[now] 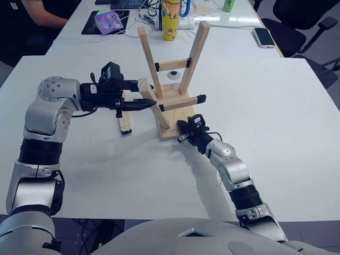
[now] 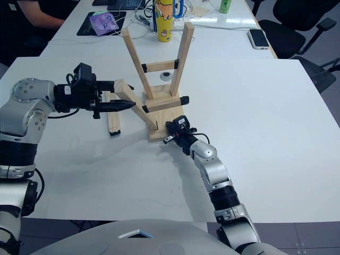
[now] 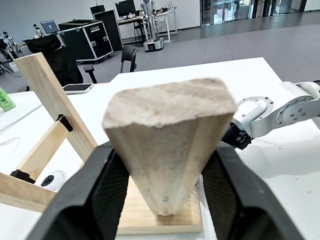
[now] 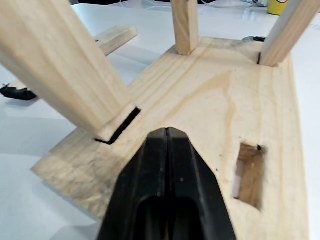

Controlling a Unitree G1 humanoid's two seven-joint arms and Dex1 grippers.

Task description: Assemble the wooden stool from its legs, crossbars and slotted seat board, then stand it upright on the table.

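The slotted seat board (image 1: 174, 121) lies flat on the bench (image 1: 265, 106), with two upright legs (image 1: 194, 50) standing in it. The left gripper (image 1: 147, 101) has its jaws clamped around a tilted leg (image 1: 161, 116) whose lower end sits at a slot. The right gripper (image 4: 167, 137), jaws closed on nothing, is over the board's near edge.

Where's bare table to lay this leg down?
Right of the seat board, past the right gripper, the table is broadly bare; so is much of its near edge. Crowded: left of the board, around the left gripper, its leg and a loose wooden piece.
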